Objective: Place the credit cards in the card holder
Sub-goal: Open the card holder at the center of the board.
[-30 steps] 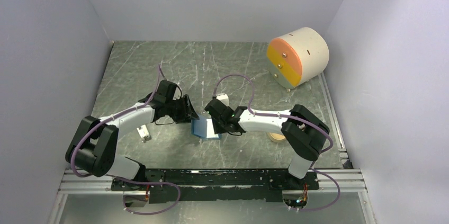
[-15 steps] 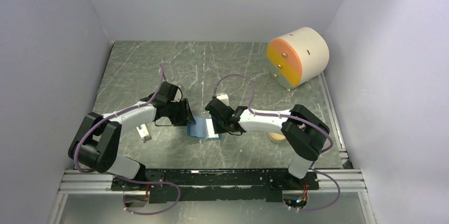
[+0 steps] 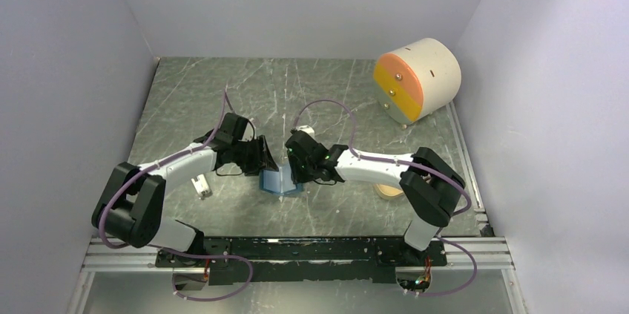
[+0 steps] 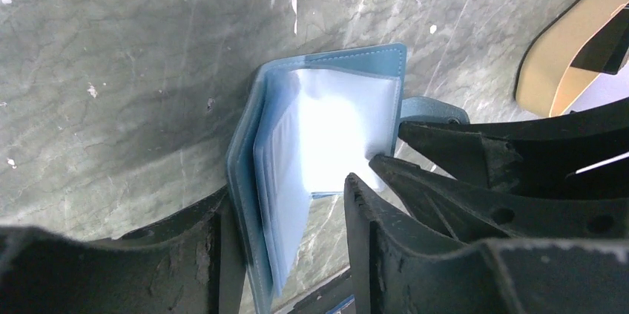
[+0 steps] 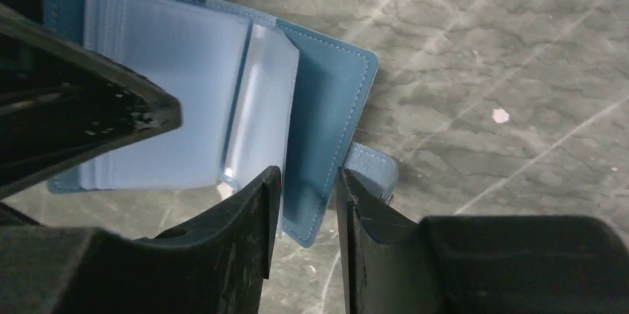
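The blue card holder [image 3: 278, 182] stands half folded in a V on the table between my two grippers. In the left wrist view the card holder [image 4: 249, 128] shows its clear sleeves fanned out. My left gripper [image 4: 289, 195] is open. One finger lies against the blue cover, and the other stands apart from the sleeves. In the right wrist view the other blue cover [image 5: 326, 106] hangs slanted between the fingers of my right gripper [image 5: 308, 174], which is open with a gap beside the cover. In the top view the left gripper [image 3: 265, 165] and right gripper [image 3: 296, 170] flank the holder. No credit cards are in view.
A cream drum with orange-yellow drawers [image 3: 415, 76] lies at the back right. A tan tray [image 3: 386, 192] sits under my right arm and also shows as the tan tray [image 4: 549, 69] in the left wrist view. A small white clip [image 3: 200, 186] lies by my left arm.
The holder was already partly folded a second ago and is now folded up into a V. My right gripper has moved left toward the left gripper, narrowing the space between them.
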### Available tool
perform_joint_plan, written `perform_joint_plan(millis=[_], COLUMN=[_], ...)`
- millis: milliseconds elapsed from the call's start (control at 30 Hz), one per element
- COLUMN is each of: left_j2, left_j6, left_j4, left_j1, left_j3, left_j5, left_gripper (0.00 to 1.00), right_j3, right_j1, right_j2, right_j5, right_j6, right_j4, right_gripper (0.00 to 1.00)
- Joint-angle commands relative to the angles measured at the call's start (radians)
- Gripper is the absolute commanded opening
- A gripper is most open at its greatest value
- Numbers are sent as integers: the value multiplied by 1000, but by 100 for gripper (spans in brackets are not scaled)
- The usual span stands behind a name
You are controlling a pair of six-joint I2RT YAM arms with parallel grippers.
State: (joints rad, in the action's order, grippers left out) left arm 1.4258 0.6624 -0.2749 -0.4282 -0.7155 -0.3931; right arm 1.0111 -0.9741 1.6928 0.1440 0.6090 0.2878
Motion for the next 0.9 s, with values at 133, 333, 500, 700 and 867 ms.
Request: perform_joint_plan(millis=[133, 333, 500, 700, 867], left_j2=[47, 35, 43, 82, 145], left_j6=[-26, -49, -66, -53, -58], left_j4=[-19, -107, -83, 81, 60], left_j1=[-6, -5, -4, -6, -9], left_j3=[-30, -58, -49, -34, -112], left_j5=[43, 123, 62, -140, -134], left_gripper=[46, 30, 15, 9, 9], right_j3=[26, -39, -69, -89, -75], right_j1=[19, 52, 62, 89, 140], right_j2=[41, 37, 37, -26, -155], right_j5=[-70, -77, -75, -88, -114], right_j6=[24, 26, 22, -5, -52], right_j4=[-54, -88, -92, -72, -14], right_gripper=[37, 36, 36, 36, 40])
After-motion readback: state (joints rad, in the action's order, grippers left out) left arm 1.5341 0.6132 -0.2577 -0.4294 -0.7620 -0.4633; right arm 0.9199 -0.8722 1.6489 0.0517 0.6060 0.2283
